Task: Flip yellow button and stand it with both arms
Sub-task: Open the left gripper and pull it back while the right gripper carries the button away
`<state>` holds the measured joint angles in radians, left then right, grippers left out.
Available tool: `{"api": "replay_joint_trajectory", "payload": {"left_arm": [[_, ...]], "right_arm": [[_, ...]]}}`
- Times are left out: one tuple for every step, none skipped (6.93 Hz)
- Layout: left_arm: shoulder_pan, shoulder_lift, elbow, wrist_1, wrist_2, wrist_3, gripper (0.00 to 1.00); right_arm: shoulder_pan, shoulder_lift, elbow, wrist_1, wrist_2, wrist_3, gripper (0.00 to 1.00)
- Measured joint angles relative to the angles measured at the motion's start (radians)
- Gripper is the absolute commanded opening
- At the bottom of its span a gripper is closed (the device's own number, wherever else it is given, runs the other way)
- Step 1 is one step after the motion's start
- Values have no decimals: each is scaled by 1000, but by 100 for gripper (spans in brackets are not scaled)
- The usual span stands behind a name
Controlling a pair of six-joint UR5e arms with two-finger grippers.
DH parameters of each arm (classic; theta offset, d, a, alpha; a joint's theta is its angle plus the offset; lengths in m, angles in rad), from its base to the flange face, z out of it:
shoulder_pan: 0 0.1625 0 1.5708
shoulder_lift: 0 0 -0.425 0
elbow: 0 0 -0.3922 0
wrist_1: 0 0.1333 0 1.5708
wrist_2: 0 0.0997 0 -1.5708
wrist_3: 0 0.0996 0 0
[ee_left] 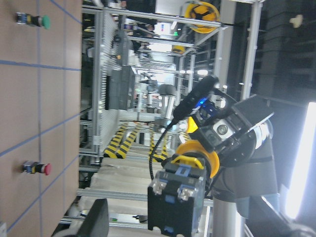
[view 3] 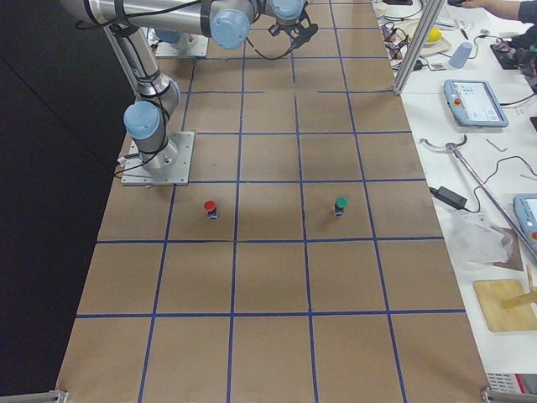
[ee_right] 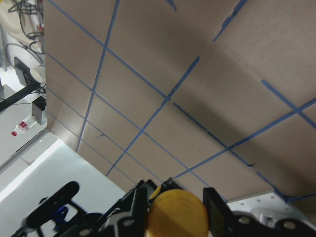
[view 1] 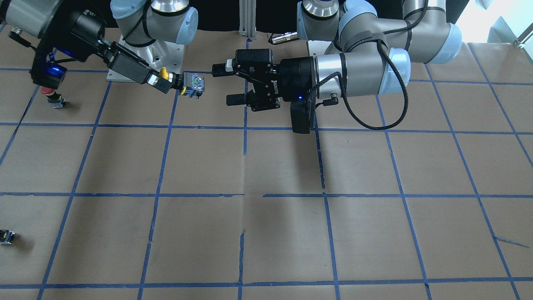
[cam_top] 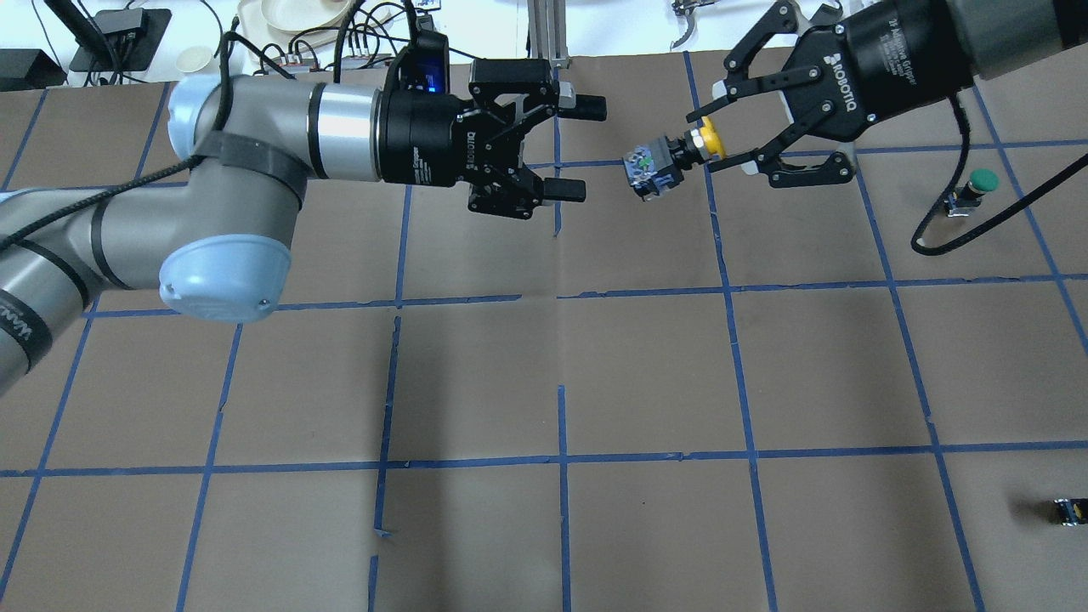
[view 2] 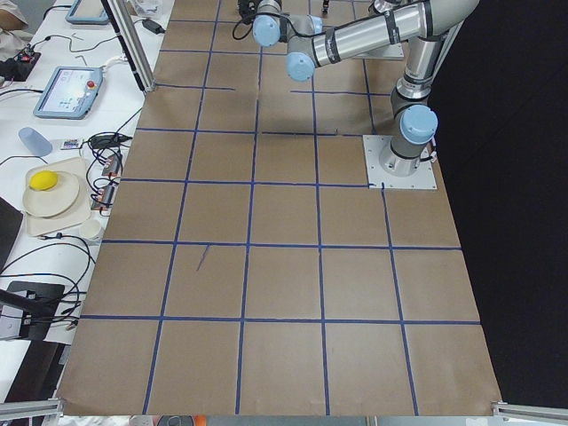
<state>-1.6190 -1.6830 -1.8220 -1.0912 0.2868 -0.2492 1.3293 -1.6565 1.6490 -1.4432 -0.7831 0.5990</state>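
Got the right gripper clamped shut on the yellow button, pinching it right at the cap end. Holding it up in the air above the table, not touching the brown paper or its blue tape grid anywhere. Lying sideways as well: yellow cap tucked in between the fingers, block body poking out toward the left gripper, in line with the gripper holding it.

Got that left gripper aimed straight at it from the opposite side. Has its fingers spread wide with nothing in them. Leaves a clear gap between those tips and the block, so no contact on that side. From the left wrist cam, staring right at the bottom of the block, with the yellow cap peeking out behind it and the right gripper behind that.

Elsewhere on the table, spotting a red button and a green button, both standing upright and well apart from each other, over on the robot's right. Both well apart from the held one.
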Motion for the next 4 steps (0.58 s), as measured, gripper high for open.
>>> {"api": "replay_joint_trajectory", "payload": {"left_arm": [[-8, 19, 50, -19, 159, -45, 100], [-13, 50, 78, -67, 323, -62, 100], [-17, 84, 99, -139, 512, -60, 100], [-21, 113, 113, -196, 726, -44, 100]], "right_arm": [[-38, 1, -3, -7, -98, -76, 17], [-76, 1, 0, -6, -205, -208, 17], [-101, 2, 9, -3, -341, -389, 13], [-119, 3, 32, -15, -490, -572, 13]]}}
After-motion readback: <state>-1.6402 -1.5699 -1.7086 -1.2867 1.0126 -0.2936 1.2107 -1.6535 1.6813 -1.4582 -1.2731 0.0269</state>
